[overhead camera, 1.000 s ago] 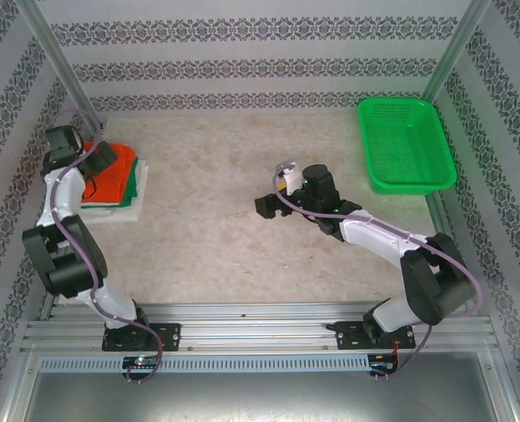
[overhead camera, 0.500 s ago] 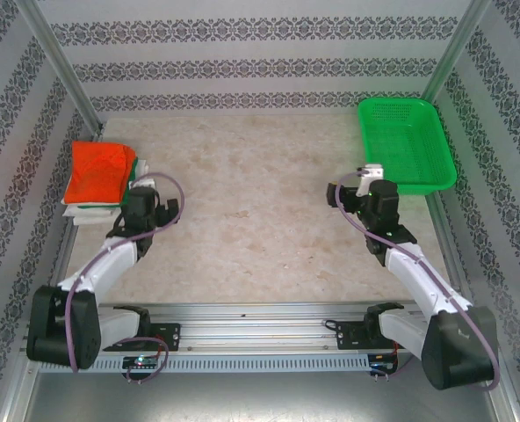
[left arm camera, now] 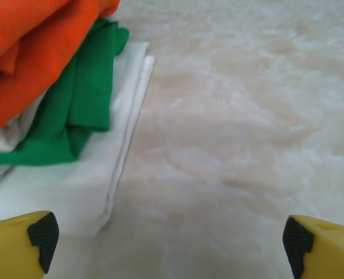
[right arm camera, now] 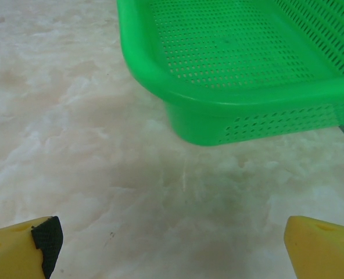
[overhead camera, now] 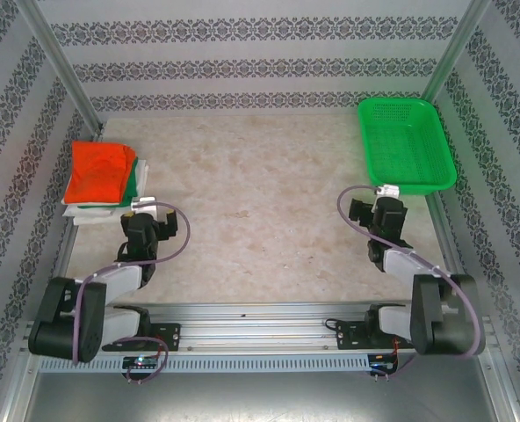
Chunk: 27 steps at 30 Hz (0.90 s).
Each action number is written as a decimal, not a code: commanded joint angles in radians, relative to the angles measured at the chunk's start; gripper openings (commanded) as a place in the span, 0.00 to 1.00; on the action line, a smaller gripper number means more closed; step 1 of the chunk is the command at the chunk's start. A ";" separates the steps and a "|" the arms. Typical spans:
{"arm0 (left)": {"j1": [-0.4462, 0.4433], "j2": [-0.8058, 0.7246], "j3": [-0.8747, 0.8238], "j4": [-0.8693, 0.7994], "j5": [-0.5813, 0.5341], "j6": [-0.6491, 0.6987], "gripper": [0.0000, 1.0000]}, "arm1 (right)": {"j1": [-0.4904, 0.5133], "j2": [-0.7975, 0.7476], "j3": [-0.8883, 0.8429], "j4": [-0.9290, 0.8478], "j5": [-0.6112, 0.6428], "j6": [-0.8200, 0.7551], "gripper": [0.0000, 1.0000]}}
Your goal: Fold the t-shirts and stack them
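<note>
Now several folded t-shirts [overhead camera: 102, 180], orange-red over off-white over green over white, sit stacked at the counter's [overhead camera: 260, 220] left edge. The left fingers [left arm camera: 21, 244] and right fingers [right arm camera: 21, 247] are spread wide, holding nothing. Risk: the unevenly layered stack could slump if the nearby left arm brushes it.

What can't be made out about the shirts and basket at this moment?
- Shirt count: in the top view the orange t-shirt covers the stack; only green and white edges show.
- Left wrist view: frame edges cut off the stack's left and top.
- Right wrist view: the green basket runs off the top and right edges.
</note>
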 commanded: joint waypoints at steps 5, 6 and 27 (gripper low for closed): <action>0.061 0.258 0.110 0.284 0.118 0.009 1.00 | -0.004 0.138 0.050 0.237 -0.069 0.020 0.98; 0.065 0.314 0.113 0.324 0.127 0.004 1.00 | -0.001 0.144 0.030 0.287 -0.089 0.008 0.98; 0.076 0.335 0.125 0.322 0.129 -0.003 1.00 | 0.048 0.248 0.018 0.416 -0.121 -0.070 0.98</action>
